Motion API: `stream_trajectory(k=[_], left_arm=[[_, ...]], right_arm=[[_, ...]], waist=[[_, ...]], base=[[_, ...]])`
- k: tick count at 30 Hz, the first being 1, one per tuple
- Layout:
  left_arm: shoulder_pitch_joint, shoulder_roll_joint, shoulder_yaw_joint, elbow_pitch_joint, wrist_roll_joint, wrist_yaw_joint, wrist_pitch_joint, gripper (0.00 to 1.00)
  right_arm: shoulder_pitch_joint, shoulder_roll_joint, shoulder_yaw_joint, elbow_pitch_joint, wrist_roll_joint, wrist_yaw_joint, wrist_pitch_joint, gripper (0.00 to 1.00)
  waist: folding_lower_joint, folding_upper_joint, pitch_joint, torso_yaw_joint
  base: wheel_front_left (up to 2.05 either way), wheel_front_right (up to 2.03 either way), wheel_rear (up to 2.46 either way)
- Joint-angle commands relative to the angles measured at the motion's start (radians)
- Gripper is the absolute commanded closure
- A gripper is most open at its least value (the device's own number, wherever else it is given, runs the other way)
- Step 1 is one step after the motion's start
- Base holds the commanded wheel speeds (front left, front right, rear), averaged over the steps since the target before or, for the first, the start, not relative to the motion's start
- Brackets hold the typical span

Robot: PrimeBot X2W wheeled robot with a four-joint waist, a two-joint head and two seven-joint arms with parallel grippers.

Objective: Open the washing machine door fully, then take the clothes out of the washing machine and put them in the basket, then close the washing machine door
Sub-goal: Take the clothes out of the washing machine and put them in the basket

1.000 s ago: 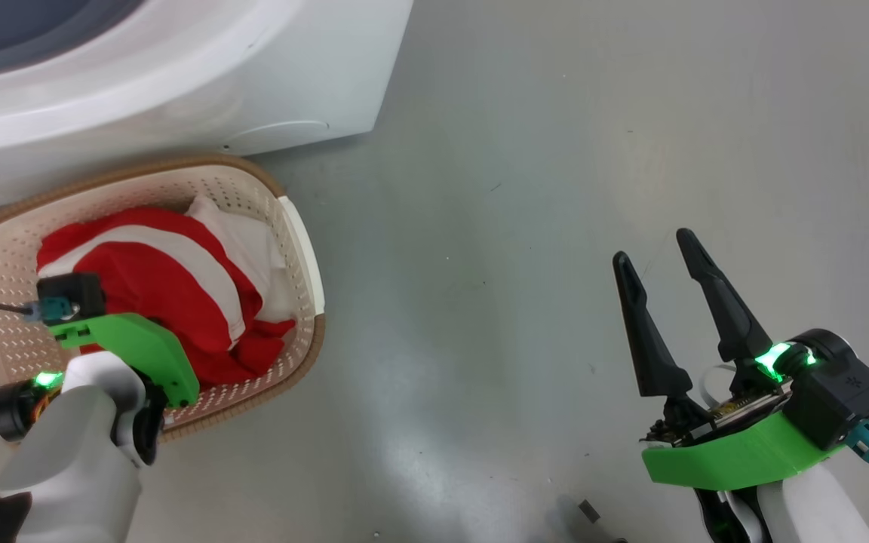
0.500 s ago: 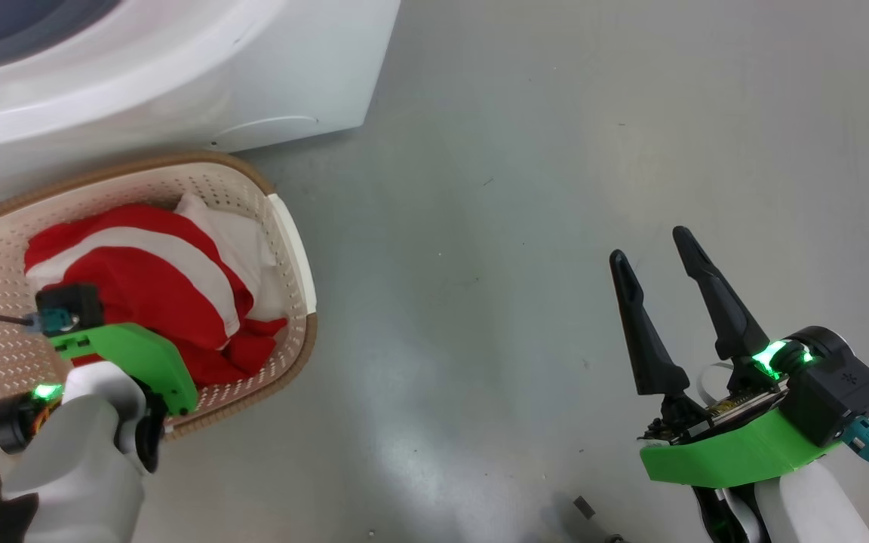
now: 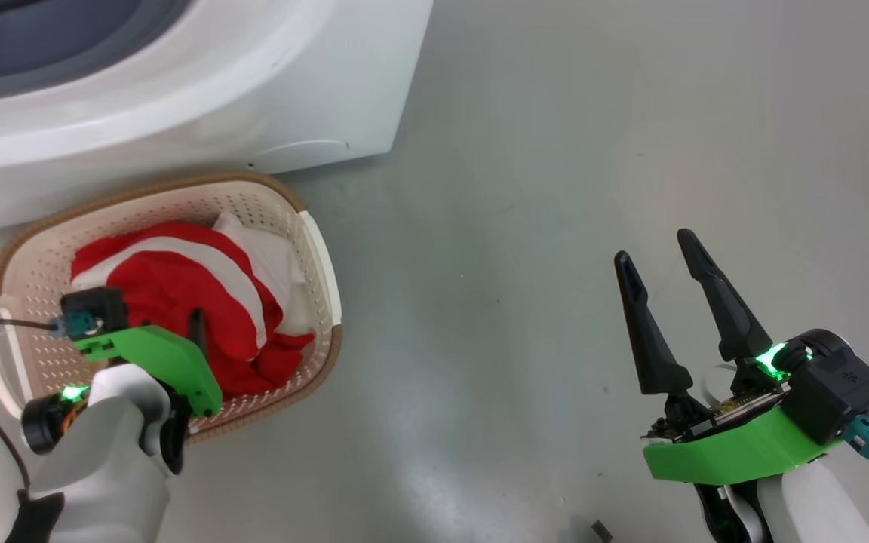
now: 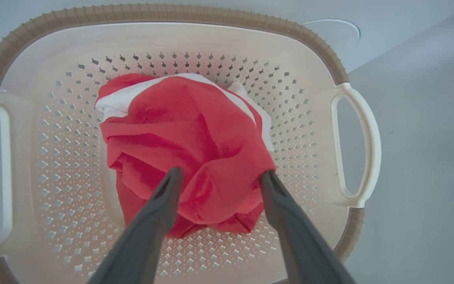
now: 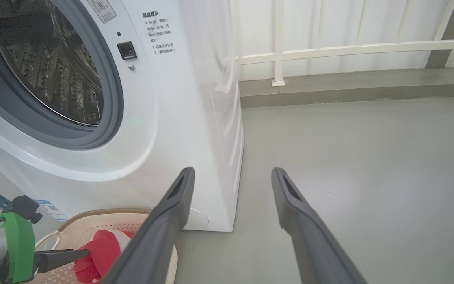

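Starting at the left, the basket (image 3: 268, 197) is being shown on the grey floor (image 3: 555, 151), just in front of the washing machine (image 3: 178, 98). The clothes (image 4: 179, 126) are being carried inside the basket as a red and white heap. The left gripper (image 4: 221, 171) is being held over that heap. Its two fingers are being kept wide apart, one on each side of the red cloth. Whether the tips are touching the cloth cannot be told. In the right wrist view, the machine's round hole is being shown uncovered, with the grey ring (image 5: 108, 98) and the shiny drum (image 5: 53, 67) inside. Far to the right, the right gripper (image 3: 653, 246) is being held over bare floor, well apart from the basket. Its fingers are being kept spread wide, with nothing between them.
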Motion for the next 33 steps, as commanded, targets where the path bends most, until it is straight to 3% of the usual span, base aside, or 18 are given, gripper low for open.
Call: stream_trajectory(k=[1,11,20,33], left_arm=[[0.012,0.018,0.022,-0.008,-0.013,-0.009,-0.018,0.00],[0.044,-0.008,0.017,-0.055,-0.013,-0.020,-0.112,0.00],[0.113,-0.013,0.021,-0.222,0.018,-0.015,-0.147,0.00],[0.382,0.007,0.093,-0.765,0.168,0.063,-0.148,0.00]], right_arm=[[0.008,-0.012,0.010,-0.019,-0.001,0.006,-0.006,0.00],[0.037,-0.012,-0.007,-0.017,-0.017,0.006,-0.006,0.00],[0.072,-0.012,-0.032,-0.008,-0.030,0.006,-0.006,0.00],[0.129,-0.012,-0.061,0.000,-0.051,0.006,0.008,0.00]], waist=[[0.0000,0.0000,-0.028,0.018],[0.0000,0.0000,-0.113,0.059],[0.0000,0.0000,-0.189,0.093],[0.0000,0.0000,-0.312,0.133]], base=[[0.00,0.00,0.00],[0.00,0.00,0.00],[0.00,0.00,0.00],[0.00,0.00,0.00]])
